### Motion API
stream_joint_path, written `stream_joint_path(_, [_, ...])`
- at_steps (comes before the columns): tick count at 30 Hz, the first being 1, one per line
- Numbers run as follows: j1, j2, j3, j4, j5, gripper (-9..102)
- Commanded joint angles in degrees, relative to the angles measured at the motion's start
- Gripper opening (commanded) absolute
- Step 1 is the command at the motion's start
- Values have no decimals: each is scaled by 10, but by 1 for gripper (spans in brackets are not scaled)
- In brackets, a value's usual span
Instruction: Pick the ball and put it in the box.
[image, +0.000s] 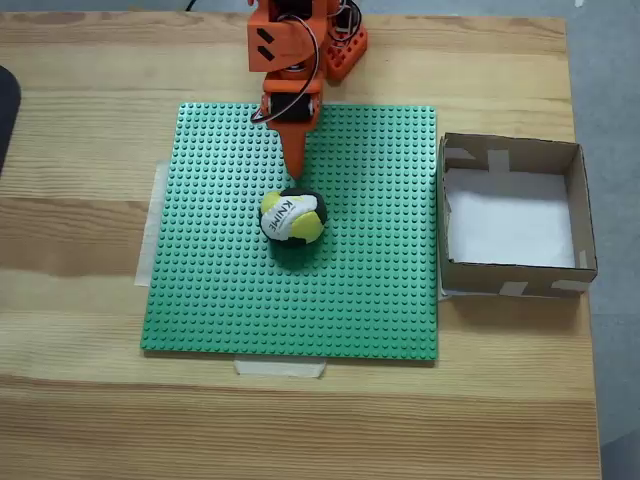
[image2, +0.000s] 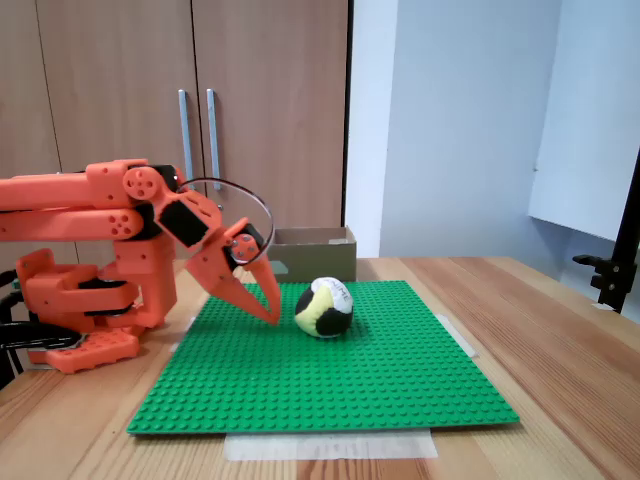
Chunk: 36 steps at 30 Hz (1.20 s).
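Approaching for the pick: gripper (image: 296, 172) hung low over the green baseplate (image: 380, 300), jaws pressed together, just short of the ball (image: 292, 217) at mid-plate. Box (image: 512, 155) sat at the worktop's (image: 80, 400) right edge. Next likely: spreading the jaws, straddling the ball.

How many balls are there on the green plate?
1. The ball lies near the middle of the green plate, just in front of the tool, not touching the box.
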Motion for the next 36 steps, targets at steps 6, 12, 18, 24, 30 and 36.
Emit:
stream_joint_path(6, [4,5,5,-6,-4,-1])
stream_joint_path(12, [-1,5,6,-10,-4,-1])
stream_joint_path(18, [8,5,6,-10,5,-1])
stream_joint_path(24, [9,5,6,-10,5,-1])
stream_joint_path(30, [2,5,6,-10,-3,-1])
stream_joint_path(36, [2,5,6,-11,-6,-1])
